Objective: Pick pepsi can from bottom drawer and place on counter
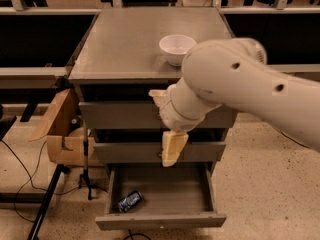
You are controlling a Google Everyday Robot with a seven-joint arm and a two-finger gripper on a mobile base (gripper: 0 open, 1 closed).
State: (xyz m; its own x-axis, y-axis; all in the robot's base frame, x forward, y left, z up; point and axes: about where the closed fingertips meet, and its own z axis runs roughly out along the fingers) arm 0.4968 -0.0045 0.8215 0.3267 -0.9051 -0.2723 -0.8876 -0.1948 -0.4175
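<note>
The pepsi can [130, 201] lies on its side in the front left corner of the bottom drawer [172, 194], which is pulled out. Above the drawers is the grey counter [130, 39]. My gripper [169, 131] hangs in front of the upper two drawers, above the open drawer's middle and up and to the right of the can. Its beige fingers [173, 149] stand apart, open, with nothing between them. My thick white arm comes in from the right and hides part of the cabinet's right side.
A white bowl [177, 48] stands on the counter near its middle. An open cardboard box [62, 136] sits against the cabinet's left side, with a black stand leg [47, 204] and cables on the floor below it. Dark benches flank the cabinet.
</note>
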